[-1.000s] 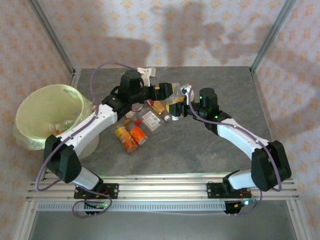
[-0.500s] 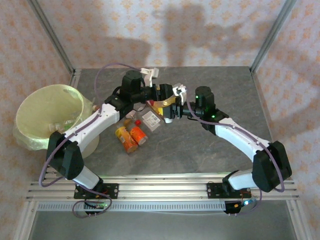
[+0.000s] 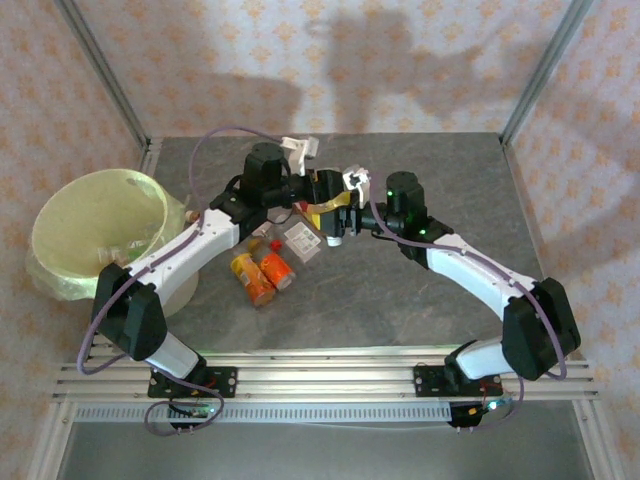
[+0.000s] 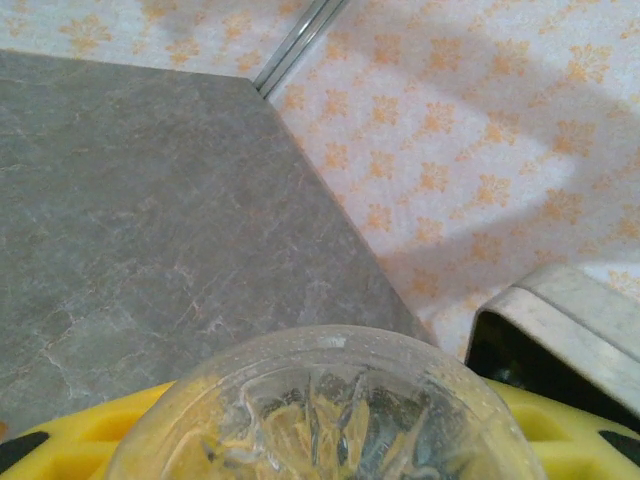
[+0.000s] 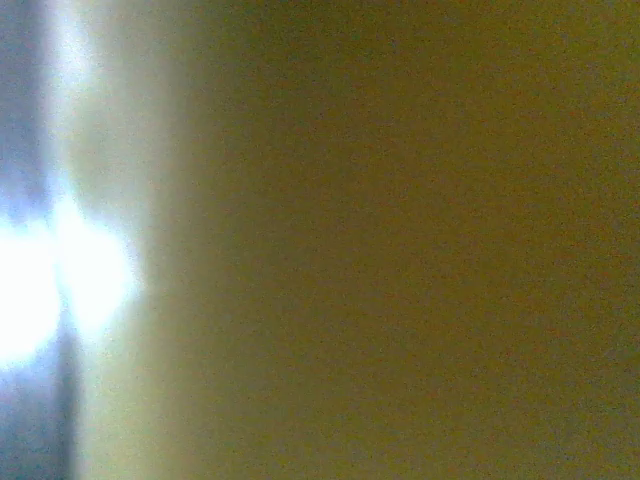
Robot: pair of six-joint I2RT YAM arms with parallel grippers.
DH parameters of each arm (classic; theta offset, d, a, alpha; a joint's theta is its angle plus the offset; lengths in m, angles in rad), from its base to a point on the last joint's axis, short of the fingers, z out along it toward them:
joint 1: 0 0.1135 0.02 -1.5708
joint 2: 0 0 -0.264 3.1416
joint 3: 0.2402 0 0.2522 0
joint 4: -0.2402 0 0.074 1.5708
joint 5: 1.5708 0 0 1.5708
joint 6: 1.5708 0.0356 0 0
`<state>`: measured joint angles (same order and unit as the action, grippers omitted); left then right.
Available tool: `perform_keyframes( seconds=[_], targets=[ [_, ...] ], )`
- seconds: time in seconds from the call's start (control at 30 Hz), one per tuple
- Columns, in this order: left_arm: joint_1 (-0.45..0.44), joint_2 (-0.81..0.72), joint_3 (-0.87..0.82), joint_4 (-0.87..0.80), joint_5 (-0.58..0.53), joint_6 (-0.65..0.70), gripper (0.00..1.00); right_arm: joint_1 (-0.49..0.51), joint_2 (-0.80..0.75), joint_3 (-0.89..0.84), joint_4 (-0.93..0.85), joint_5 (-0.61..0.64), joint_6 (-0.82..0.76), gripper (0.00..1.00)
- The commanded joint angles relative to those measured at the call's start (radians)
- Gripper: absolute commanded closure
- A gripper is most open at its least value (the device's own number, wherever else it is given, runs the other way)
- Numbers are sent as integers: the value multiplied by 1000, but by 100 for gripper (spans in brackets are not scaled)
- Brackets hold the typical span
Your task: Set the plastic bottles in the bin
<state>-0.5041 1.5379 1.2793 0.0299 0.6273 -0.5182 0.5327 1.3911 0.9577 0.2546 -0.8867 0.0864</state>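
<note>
Both arms bend inward, left tool [image 3: 327,194] and right tool [image 3: 342,215] close together.

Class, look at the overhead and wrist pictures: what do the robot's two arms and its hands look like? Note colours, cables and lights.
The left arm and right arm share white shell links and black joint blocks. A lilac cable loops along the left arm. A small green light glows near the right wrist. The left hand has bright yellow fingers.
</note>
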Motion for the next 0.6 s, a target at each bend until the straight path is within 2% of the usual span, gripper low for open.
perform_keyframes(
  seconds=[0.0, 0.1, 0.23, 0.33, 0.57],
  targets=[
    [-7, -53, -16, -14, -86, 24, 53, 7, 2, 38, 29, 45, -2, 17],
    [-7, -69, -22, -30, -163, 20, 54, 6, -7, 38, -1, 91, -14, 13],
    [-6, -101, 0, -172, -411, 23, 56, 7, -23, 38, -56, 197, -35, 9],
    [-4, -140, 0, -230, -542, 20, 56, 8, -33, 38, -97, 245, -66, 8],
    [1, -239, 6, -354, -767, 23, 56, 6, -40, 35, -135, 354, -73, 1]
  ],
)
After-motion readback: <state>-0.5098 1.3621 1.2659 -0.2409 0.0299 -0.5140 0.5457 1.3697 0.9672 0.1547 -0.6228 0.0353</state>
